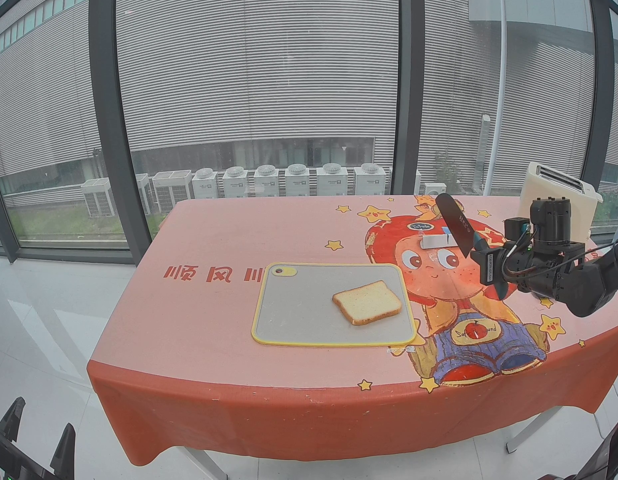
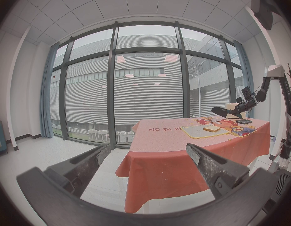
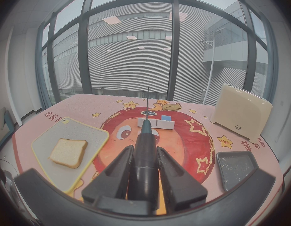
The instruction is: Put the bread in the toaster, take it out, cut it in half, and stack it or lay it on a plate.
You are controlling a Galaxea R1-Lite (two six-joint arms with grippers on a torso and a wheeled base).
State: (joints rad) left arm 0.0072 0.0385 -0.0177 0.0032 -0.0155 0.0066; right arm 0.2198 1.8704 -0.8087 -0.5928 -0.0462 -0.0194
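Right claw is clamped on a knife by the handle. It hangs above the right side of the table, blade up and tilted toward the window. In the right wrist view the handle sits tight between both fingers.

Left claw has its fingers apart, nothing in it, and is low and well off the table's front left corner.

The bread is one whole uncut slice, lying flat on the right part of the grey, yellow-rimmed cutting board at mid table.

The cream toaster stands at the far right corner, well apart from the board. A small white knife stand lies between board and toaster, on the cartoon print. A dark tray is near the right edge, just in front of the toaster.
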